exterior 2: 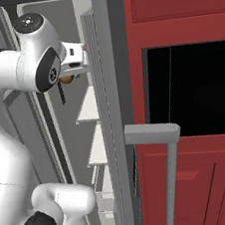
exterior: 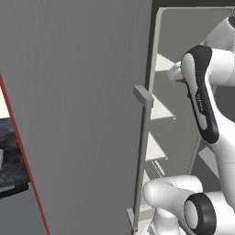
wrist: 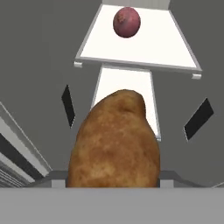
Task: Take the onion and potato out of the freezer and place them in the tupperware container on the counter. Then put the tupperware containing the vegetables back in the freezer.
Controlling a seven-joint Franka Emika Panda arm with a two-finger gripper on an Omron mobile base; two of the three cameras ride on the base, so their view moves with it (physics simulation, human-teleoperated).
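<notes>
The claw (wrist: 114, 186) is reaching inside the freezer (exterior: 78, 114) and is pinching the potato (wrist: 114, 144). The potato is sitting right between its two tips. So the first part of the job is under way: the potato is being held, but it is not in the tub yet.

The onion (wrist: 127, 22) is lying well beyond the claw, on a white shelf (wrist: 144, 52), and nothing is touching it. It is waiting its turn. After that, the tub has to go into the freezer too. So most of the job is not done yet.

The potato is looking big, brown and bumpy, with darker spots, and long like an egg. The onion is looking small, round and reddish purple.
</notes>
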